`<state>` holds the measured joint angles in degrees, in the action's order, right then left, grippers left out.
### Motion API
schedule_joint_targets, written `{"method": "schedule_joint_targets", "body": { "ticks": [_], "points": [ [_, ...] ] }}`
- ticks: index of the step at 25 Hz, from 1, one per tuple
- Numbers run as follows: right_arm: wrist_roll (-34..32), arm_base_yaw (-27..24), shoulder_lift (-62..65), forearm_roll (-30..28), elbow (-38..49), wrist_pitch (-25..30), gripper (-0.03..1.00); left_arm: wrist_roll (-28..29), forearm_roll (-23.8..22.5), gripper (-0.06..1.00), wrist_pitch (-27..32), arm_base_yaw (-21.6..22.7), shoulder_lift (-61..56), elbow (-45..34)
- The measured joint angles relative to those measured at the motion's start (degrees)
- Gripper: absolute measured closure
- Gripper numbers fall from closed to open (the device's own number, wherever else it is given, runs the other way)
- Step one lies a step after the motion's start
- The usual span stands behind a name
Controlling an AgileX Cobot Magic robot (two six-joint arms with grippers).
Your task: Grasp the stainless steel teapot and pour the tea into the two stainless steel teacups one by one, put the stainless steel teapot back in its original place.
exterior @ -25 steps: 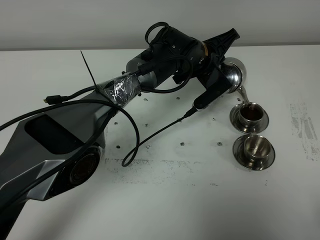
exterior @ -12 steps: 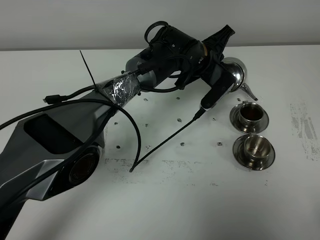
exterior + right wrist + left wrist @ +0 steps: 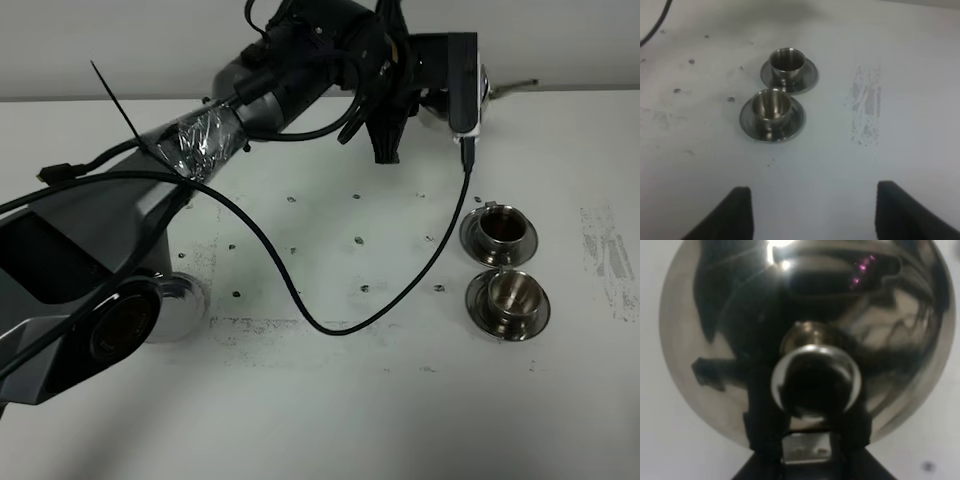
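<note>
Spillage is looking like the main hazard in the high view: the left arm (image 3: 200, 140) is holding the stainless steel teapot (image 3: 484, 85) aloft, well beyond the two stainless steel teacups (image 3: 498, 232) on the surface (image 3: 330, 420). Its spout (image 3: 515, 87) is pointing toward the robot's right, its handle-to-spout axis is lying roughly level, and a jerky tilt could be slopping tea, or the loose cable (image 3: 440, 250) catching the teacups. From the left wrist, the left claw (image 3: 807, 445) is clamping the teapot's handle (image 3: 805, 452) beside the lid knob (image 3: 815, 380); from the right wrist, the right claw (image 3: 812, 210) is hanging short of the teacups, fingers apart, empty.
</note>
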<state>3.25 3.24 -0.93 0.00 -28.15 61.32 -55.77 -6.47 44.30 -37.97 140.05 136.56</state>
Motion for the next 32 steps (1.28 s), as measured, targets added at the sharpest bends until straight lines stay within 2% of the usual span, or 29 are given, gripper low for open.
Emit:
{"method": "schedule_joint_targets", "body": {
  "ticks": [2, 4, 6, 8, 11, 32],
  "points": [
    [0.0, 0.0, 0.0, 0.0, 0.0, 0.0, 0.46, 9.9, -1.7, 0.76, 3.8, 0.1, -1.0, 0.1],
    [0.0, 0.0, 0.0, 0.0, 0.0, 0.0, 0.46, 17.2, -2.9, 0.76, 7.0, 0.4, -1.5, 0.1],
    [0.0, 0.0, 0.0, 0.0, 0.0, 0.0, 0.46, 21.6, -2.9, 0.76, 10.2, 0.5, -1.5, 0.1],
    [0.0, 0.0, 0.0, 0.0, 0.0, 0.0, 0.46, 23.5, -2.1, 0.76, 13.2, 0.7, -1.5, 0.1],
    [0.0, 0.0, 0.0, 0.0, 0.0, 0.0, 0.46, 24.1, -1.2, 0.76, 15.3, 0.8, -1.5, 0.1],
    [0.0, 0.0, 0.0, 0.0, 0.0, 0.0, 0.46, 24.2, 1.4, 0.76, 14.7, 0.8, 6.2, 0.1]
  ]
}}
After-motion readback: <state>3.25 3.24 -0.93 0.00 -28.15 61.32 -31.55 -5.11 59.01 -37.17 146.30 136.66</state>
